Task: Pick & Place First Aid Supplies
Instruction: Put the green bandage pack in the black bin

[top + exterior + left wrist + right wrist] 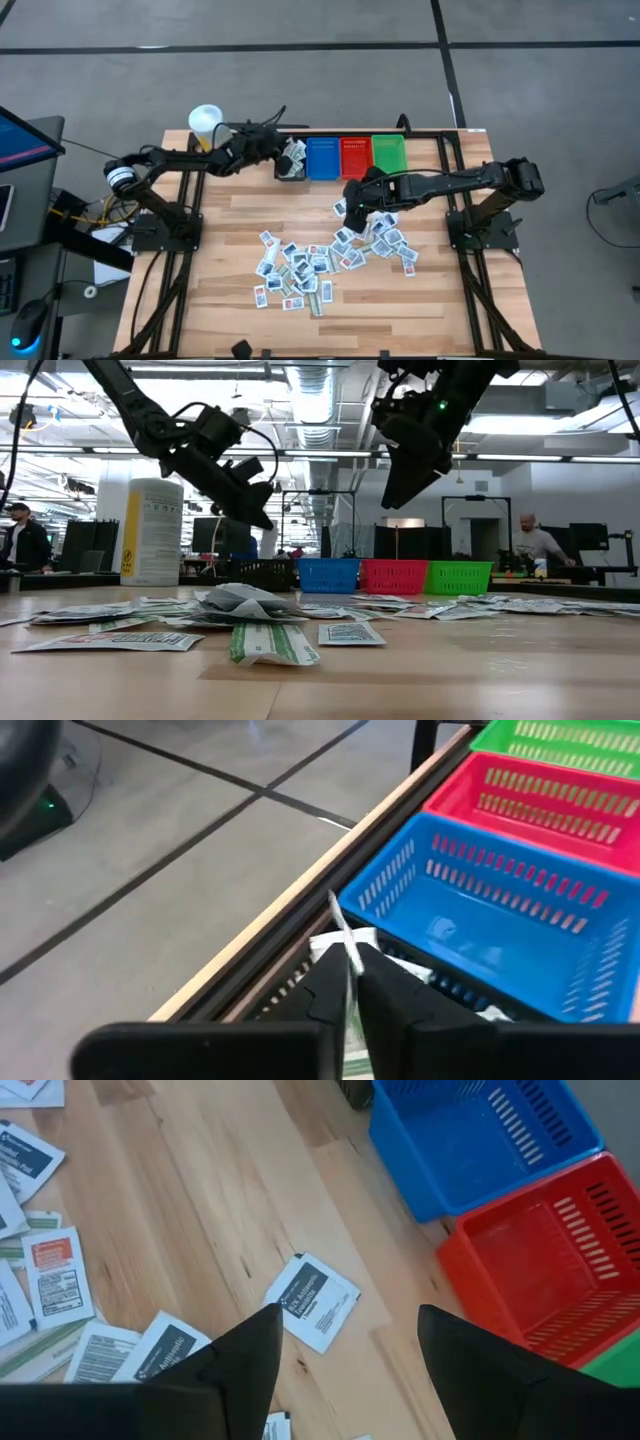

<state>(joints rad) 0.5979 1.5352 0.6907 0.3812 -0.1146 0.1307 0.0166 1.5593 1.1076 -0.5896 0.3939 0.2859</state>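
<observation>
Black bin [290, 166] sits under my left gripper [352, 982], fingers nearly closed on a thin white packet [345, 935] held edge-up. Right gripper [348, 1342] hangs partly open, empty, over a loose packet [312, 1302] near the blue bin [480, 1135]. Risk: the pinched packet could stick to a finger or catch the rim and fall outside. Remaining packets [300, 268] are scattered mid-table on pale wood planks [440, 310]. Grey floor with dark seams; people stand in the room behind.
</observation>
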